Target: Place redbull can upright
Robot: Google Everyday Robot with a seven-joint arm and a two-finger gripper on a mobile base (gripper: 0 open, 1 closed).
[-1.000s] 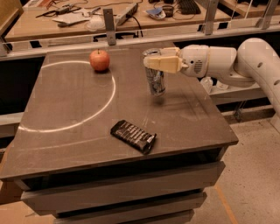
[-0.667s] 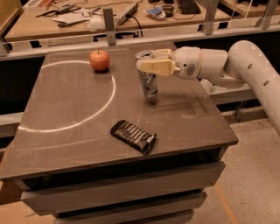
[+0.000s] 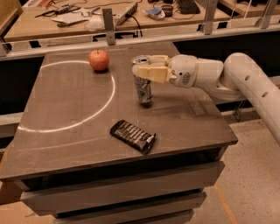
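The redbull can (image 3: 143,89), slim and silver-blue with a shiny round top, stands upright near the middle of the dark table (image 3: 78,109). My gripper (image 3: 142,65) reaches in from the right and is opening around the can's upper part, one cream finger (image 3: 151,73) in front and one behind. The can's base is at the tabletop or just above it; I cannot tell if it touches.
A red apple (image 3: 99,60) sits at the back, left of the can. A black snack-bar wrapper (image 3: 132,136) lies in front of the can. A white arc (image 3: 111,94) is marked on the tabletop. A cluttered bench (image 3: 109,13) stands behind a rail.
My gripper has moved to the left with the can held upright in it. The apple and the wrapper have not moved.
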